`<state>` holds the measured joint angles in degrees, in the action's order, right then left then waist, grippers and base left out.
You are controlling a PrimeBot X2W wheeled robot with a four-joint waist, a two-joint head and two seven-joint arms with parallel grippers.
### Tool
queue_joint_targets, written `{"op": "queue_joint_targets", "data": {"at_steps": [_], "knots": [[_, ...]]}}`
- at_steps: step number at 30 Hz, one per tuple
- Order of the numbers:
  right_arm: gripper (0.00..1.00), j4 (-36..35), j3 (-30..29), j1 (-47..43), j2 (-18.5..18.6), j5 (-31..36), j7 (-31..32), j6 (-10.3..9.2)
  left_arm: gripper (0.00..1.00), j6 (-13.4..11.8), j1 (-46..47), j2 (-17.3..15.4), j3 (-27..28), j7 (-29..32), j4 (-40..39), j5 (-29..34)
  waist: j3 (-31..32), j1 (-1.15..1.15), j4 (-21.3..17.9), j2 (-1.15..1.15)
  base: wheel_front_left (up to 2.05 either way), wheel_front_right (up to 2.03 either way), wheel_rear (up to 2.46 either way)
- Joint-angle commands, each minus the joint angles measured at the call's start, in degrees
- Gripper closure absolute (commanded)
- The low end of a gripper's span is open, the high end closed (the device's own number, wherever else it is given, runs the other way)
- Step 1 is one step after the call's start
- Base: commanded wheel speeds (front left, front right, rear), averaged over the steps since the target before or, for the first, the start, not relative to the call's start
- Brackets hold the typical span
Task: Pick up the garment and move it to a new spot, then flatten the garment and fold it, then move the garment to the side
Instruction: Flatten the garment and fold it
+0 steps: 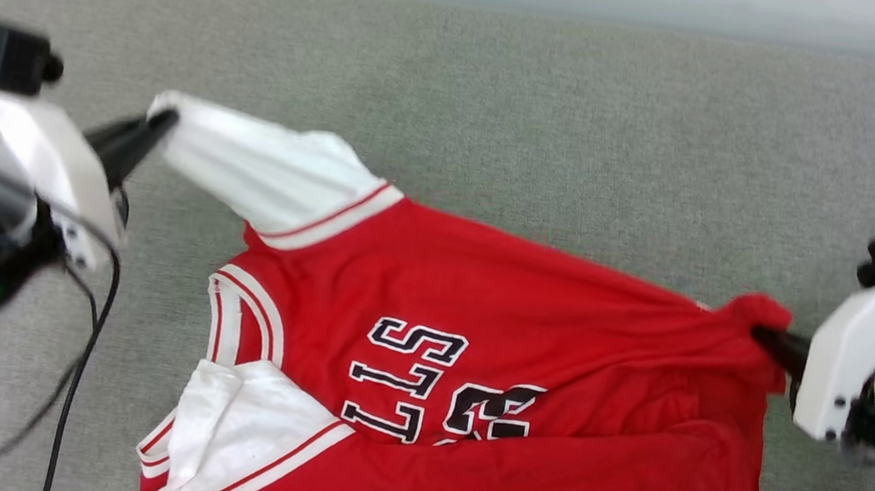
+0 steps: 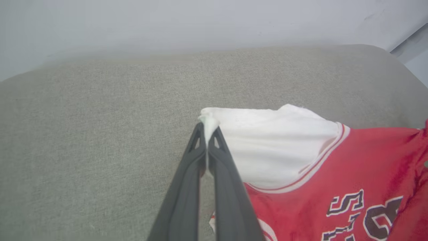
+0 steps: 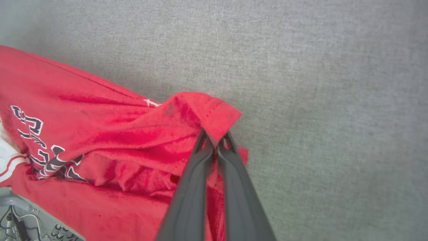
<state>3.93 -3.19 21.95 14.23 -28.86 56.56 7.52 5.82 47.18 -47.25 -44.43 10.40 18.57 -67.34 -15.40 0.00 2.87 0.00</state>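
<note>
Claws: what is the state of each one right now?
Left claw: closed on the garment, on a white sleeve.
Right claw: closed on its red hem.

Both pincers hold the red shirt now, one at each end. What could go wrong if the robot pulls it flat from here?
1. The left pincer pinches only the tip of the white sleeve; a hard pull could slip it free.
2. The right pincer grips one small hem corner, so the shirt may stretch unevenly.
3. The red cloth near the hem is bunched; those folds may stay.
</note>
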Motion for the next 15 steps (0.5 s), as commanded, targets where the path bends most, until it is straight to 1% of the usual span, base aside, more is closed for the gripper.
{"op": "queue_joint_targets", "data": {"at_steps": [1,4,9,12,15], "knots": [[1.00,-0.9,-0.9,-2.3,-0.6,0.2,-0.8,-0.06,1.00,-0.7,-2.6,-0.6,0.3,-1.3,-1.0,-0.7,0.9,0.00,0.4,0.00,0.00,0.00,0.00],[1.00,-3.0,-2.8,-7.1,-1.8,0.6,-2.6,-0.06,1.00,-2.7,-8.8,-2.2,0.7,-4.6,-4.0,-1.9,2.0,0.00,0.8,0.00,0.00,0.00,0.00],[1.00,-4.5,-3.9,-14.1,-3.6,1.0,-7.5,-0.06,1.00,-6.6,-21.6,-3.7,1.6,-10.5,-8.5,-6.5,4.0,0.00,0.4,0.00,0.00,0.00,0.00],[1.00,-4.3,-4.9,-17.8,-5.1,1.0,-10.8,-0.06,1.00,-8.8,-29.5,-3.6,1.9,-13.6,-10.7,-10.3,5.0,0.00,0.3,0.00,0.00,0.00,0.00],[1.00,-3.3,-5.3,-21.0,-6.3,0.7,-14.5,-0.06,1.00,-9.7,-35.5,-2.3,1.7,-16.0,-11.9,-13.3,5.4,0.00,0.1,0.00,0.00,0.00,0.00]]}}
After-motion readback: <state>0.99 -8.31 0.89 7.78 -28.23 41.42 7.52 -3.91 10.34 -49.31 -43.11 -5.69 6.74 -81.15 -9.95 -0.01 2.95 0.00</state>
